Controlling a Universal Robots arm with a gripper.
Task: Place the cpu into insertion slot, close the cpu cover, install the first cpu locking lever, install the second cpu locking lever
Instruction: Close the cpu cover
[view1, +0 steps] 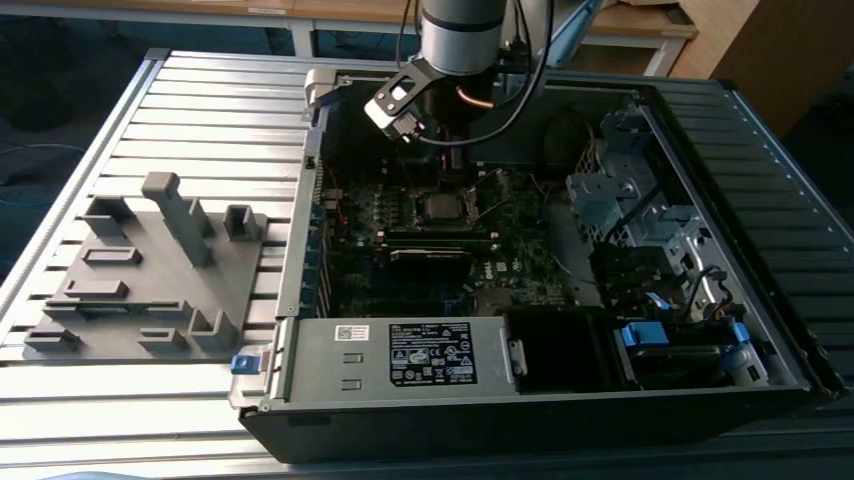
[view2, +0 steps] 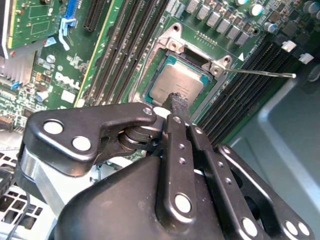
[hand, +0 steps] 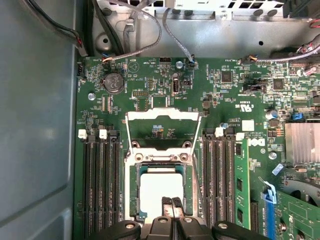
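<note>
**Chip is in its slot, cover is open**

You have one arm (view1: 461, 35) with one gripper (hand: 171, 202). Its two black metal fingers (view2: 177, 105) are pressed together, with nothing between them. Their tip hangs right over the cpu (hand: 162, 187). You cannot tell if it touches.

There is one cpu. It is a flat square with a dull silver top and a thin green edge. It lies flat in the one insertion slot (hand: 127, 190), which has a shiny metal border.

The one cpu cover (hand: 163, 114) is a thin silver frame with a hole in the middle. It is flipped open, off the cpu.

One thin shiny rod (view2: 260, 73) sticks out beside the slot. Long black memory slots (hand: 100, 185) run along two sides of it.

In the exterior view, the arm stands at twelve o'clock from the slot. One bumpy grey block (view1: 147, 290) lies at nine o'clock from the open computer case (view1: 534, 425).
</note>
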